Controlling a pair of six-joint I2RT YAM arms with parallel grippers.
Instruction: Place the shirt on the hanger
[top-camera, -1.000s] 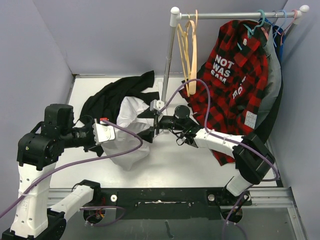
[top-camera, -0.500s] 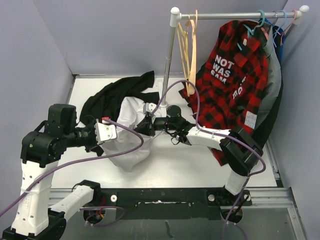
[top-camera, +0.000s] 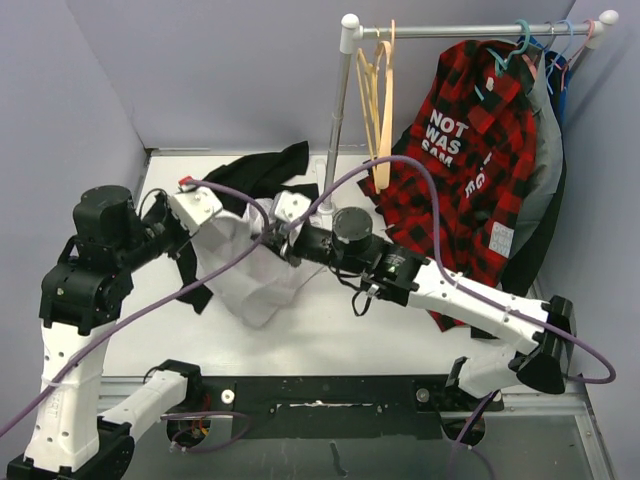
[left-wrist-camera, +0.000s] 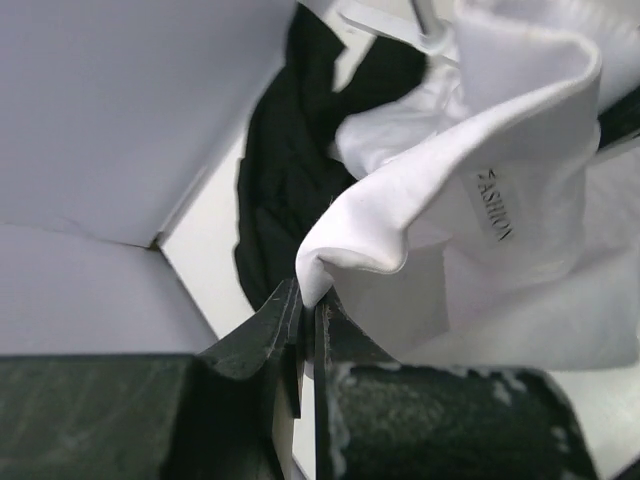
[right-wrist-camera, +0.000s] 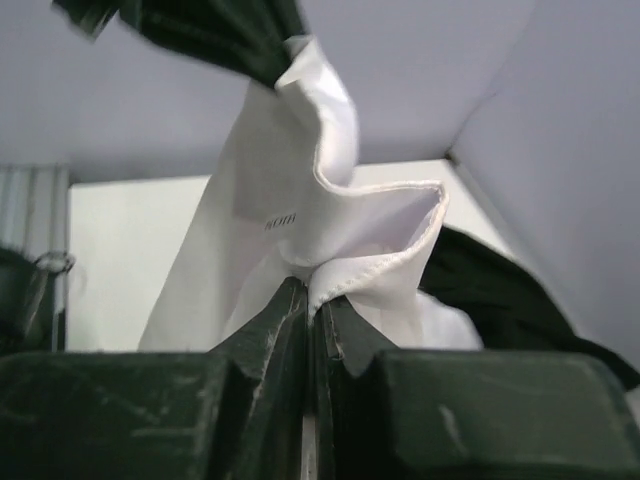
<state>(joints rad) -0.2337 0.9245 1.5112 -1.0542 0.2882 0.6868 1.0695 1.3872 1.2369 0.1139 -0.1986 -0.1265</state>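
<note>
Above the white table (top-camera: 335, 335) the shirt (top-camera: 245, 275) now hangs higher than a second ago, its collar slack between the left gripper (left-wrist-camera: 308, 300) and right gripper (right-wrist-camera: 312, 298), both pinched tight on fabric. The hanger (top-camera: 386, 120) waits on the rail (top-camera: 470, 30), well apart, so threading seems next. The sleeves are bunched and hard to trace.

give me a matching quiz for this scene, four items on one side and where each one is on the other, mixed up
1 white shirt
2 tan hanger
3 plaid shirt
4 black garment

a lying on the table
b hanging bare on the rail
c pinched by the left gripper and the right gripper
d draped on a hanger on the rail

Pairs: 1-c, 2-b, 3-d, 4-a
</note>
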